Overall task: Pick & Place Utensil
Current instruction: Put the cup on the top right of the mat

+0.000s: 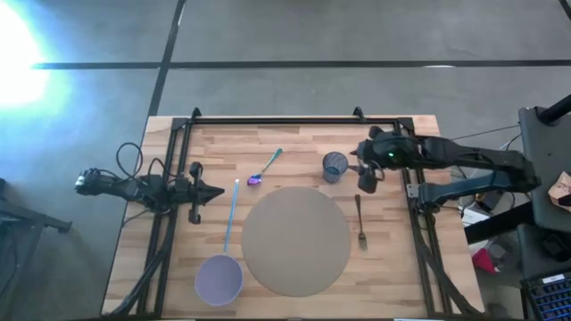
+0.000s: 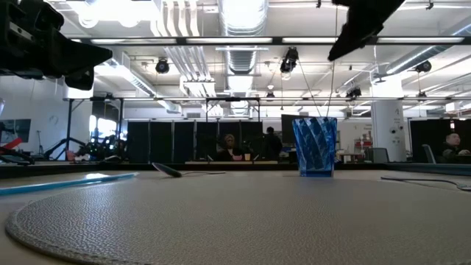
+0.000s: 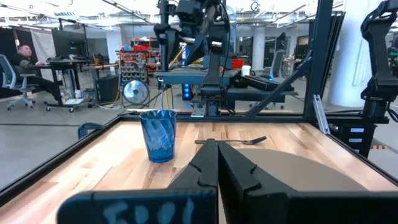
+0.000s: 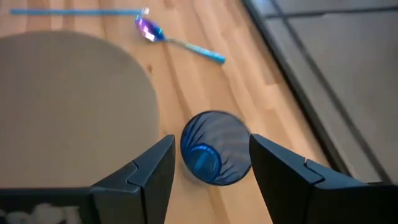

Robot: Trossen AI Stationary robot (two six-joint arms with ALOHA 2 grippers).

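A blue ribbed cup stands upright on the wooden table, just beyond a round grey placemat. An iridescent spoon lies left of the cup. A fork lies right of the mat. A blue-handled skimmer lies left of the mat. My right gripper hangs open above the table, beside the cup's right side, slanting down. In the right wrist view the cup shows between and below its fingers, untouched. My left gripper waits shut at the table's left, pointing level.
A black frame runs along the table's far, left and right sides. The skimmer's long handle runs between my left gripper and the mat. Bare wood lies at the table's near right corner.
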